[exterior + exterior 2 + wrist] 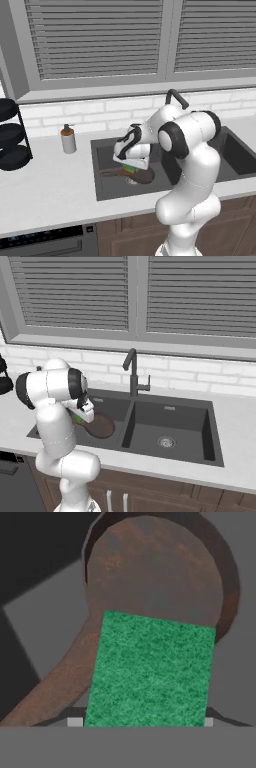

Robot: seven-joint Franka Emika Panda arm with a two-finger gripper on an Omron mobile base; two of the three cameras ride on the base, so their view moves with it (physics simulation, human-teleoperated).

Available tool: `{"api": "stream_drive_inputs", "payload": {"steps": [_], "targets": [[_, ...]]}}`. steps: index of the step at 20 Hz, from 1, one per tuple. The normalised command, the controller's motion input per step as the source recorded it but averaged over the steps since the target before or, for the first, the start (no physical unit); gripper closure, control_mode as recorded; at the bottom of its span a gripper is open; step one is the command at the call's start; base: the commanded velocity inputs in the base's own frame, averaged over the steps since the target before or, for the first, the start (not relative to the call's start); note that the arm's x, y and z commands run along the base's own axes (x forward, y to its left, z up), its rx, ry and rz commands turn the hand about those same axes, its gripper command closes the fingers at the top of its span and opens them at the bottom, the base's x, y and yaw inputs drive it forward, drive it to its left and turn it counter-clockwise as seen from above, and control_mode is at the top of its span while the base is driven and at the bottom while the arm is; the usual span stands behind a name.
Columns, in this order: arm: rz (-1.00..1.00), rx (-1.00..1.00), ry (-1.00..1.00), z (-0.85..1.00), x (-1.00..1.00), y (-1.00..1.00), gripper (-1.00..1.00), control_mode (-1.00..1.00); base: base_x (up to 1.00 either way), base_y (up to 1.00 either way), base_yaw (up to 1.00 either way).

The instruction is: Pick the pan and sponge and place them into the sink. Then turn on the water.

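Rendered throughout, evenly and moderately bright, with soft diffuse light and no single visible source. No glare or specular hot spots on the pale counter (50, 185); only gentle shading on the white arm (192, 165). Darkest inside the sink (170, 426), whose basin walls fall to deep grey. Faint, soft-edged shadow beneath the window sill (125, 90). Slightly coarse and soft in both base views, with stepped edges along the blind slats (200, 296). Close and grainy in the hand view, with speckled green texture on the sponge (150, 672) and mottled brown on the pan (155, 572). No edge distortion.
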Motion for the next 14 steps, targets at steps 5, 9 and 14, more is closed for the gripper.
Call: {"api": "stream_drive_inputs", "payload": {"steps": [5, 9, 14], "targets": [[0.00, -0.05, 0.04, -0.47, 0.37, 0.00, 1.00, -1.00, 0.00, 0.00, 0.00], [0.00, -0.05, 0.01, -0.48, 0.34, 0.00, 1.00, -1.00, 0.00, 0.00, 0.00], [0.00, -0.06, 0.00, -0.48, 0.31, 0.04, -1.00, -1.00, 0.00, 0.00, 0.00]]}}
